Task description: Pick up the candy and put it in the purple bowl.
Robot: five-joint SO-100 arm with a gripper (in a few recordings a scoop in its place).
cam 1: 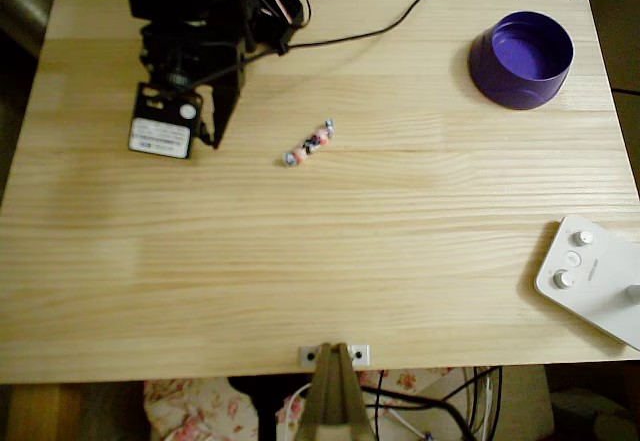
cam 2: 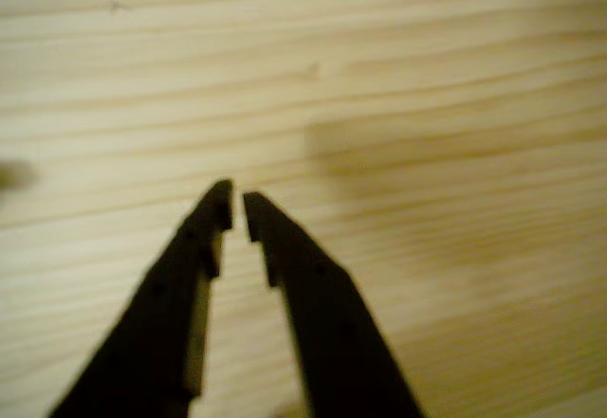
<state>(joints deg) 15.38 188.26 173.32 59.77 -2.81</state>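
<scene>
Gripper (cam 2: 237,211) nearly pressed together, a sliver between the tips, nothing in it; it hovers over bare tabletop (cam 1: 320,261) at upper left in the overhead view. One purple bowl (cam 1: 521,59) far right, empty. One candy (cam 1: 309,145) mid-table, near the gripper. Looks light and crinkly, maybe slippery; best pinched across its middle.

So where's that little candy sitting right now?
In the overhead view the candy lies on the bare wooden table, left of centre, just right of the black gripper and far left of the purple bowl.
</scene>
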